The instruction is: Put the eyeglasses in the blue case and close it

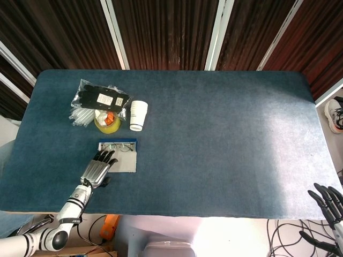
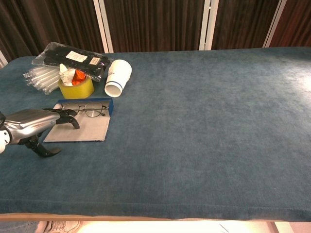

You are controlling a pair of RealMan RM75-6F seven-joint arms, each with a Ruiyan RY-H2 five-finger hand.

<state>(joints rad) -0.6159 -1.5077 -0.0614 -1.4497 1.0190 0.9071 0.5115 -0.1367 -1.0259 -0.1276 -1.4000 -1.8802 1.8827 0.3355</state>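
The blue case point(image 1: 118, 155) point(image 2: 82, 123) lies open and flat on the table's left side, grey lining up. The eyeglasses point(image 1: 119, 147) point(image 2: 86, 110) rest in its far half, against the blue edge. My left hand point(image 1: 97, 169) point(image 2: 34, 125) lies over the case's near-left corner with fingers stretched out and holds nothing. My right hand point(image 1: 328, 199) hangs open past the table's near-right edge, seen only in the head view.
Behind the case sit a yellow tape roll point(image 1: 107, 122) point(image 2: 76, 87), a white paper cup point(image 1: 138, 115) point(image 2: 117, 77) on its side, a black packet point(image 1: 102, 98) point(image 2: 70, 58) and a bag of clear tubes point(image 1: 82, 116) point(image 2: 43, 77). Blue cloth point(image 1: 225, 139) covers the table.
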